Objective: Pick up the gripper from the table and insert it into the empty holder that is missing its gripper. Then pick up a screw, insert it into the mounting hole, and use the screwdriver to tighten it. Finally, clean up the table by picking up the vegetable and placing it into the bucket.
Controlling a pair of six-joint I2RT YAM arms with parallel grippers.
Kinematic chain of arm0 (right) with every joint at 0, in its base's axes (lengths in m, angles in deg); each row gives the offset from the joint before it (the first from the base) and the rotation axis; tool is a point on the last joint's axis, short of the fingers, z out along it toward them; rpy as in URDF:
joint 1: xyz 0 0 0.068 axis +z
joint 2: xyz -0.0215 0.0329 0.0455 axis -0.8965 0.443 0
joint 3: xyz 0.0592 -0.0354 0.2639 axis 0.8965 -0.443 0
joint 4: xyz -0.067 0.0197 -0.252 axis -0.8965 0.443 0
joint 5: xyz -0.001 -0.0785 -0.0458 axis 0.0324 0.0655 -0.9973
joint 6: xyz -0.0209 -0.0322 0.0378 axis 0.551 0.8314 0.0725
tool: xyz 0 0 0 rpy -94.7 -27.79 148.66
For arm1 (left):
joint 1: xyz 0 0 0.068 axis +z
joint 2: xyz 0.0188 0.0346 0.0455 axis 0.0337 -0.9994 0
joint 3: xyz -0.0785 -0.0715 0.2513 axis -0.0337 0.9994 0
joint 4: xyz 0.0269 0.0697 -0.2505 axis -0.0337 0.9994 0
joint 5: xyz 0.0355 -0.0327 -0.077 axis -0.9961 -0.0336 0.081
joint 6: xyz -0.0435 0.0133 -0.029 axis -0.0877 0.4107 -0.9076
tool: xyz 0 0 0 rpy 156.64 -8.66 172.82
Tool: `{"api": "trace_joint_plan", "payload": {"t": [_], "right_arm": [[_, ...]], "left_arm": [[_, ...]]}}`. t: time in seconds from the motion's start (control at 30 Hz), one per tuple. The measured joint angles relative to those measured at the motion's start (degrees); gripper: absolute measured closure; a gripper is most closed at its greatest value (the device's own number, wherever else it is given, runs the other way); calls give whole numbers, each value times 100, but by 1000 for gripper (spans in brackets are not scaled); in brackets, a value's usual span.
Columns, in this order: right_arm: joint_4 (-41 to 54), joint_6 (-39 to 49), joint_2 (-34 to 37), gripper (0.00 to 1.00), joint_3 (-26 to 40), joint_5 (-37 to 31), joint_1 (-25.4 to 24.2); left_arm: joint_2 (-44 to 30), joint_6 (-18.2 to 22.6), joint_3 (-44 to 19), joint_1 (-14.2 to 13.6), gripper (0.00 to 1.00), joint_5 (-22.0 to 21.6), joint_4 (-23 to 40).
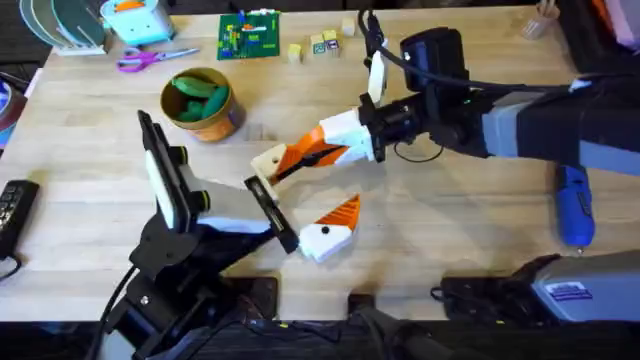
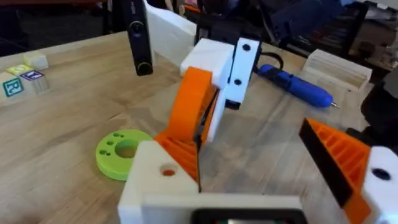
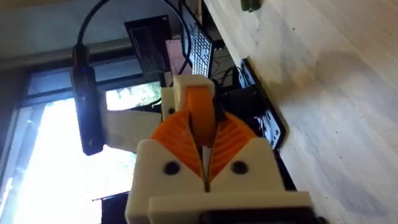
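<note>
1. Near the middle of the table [image 1: 470,240], the right gripper [image 1: 328,150] is clenched on the gripper [image 1: 298,157], the small orange ribbed tip, pinched between its two orange pads [image 3: 233,140].
2. That orange tip touches the holder [image 1: 268,165], the plain pale block on one side of the left arm's hand.
3. The left gripper [image 1: 312,188] stands spread wide and grasps nothing. Its other finger [image 1: 330,232], white with an orange tip, lies well apart from the holder.
4. Off at the right edge, the blue screwdriver [image 1: 575,205] lies flat on the wood, untouched.
5. The tan bucket [image 1: 222,122] sits upright towards the back left, with green vegetables [image 1: 195,90] inside it.
6. From the left wrist, a lime-green disc [image 2: 121,152] with holes lies flat just beside the holder.
</note>
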Motion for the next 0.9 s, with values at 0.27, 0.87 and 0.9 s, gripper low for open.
{"api": "trace_joint_plan", "payload": {"t": [0.27,0.87,0.9], "right_arm": [[12,-2,4,679,0,-46,27],[-85,102,186,181,-17,300,-75],[-179,101,186,180,-17,339,-107]], "left_arm": [[0,13,0,-8,1,90,-13],[4,288,0,-63,1,404,-33],[7,288,0,-79,1,478,-33]]}}
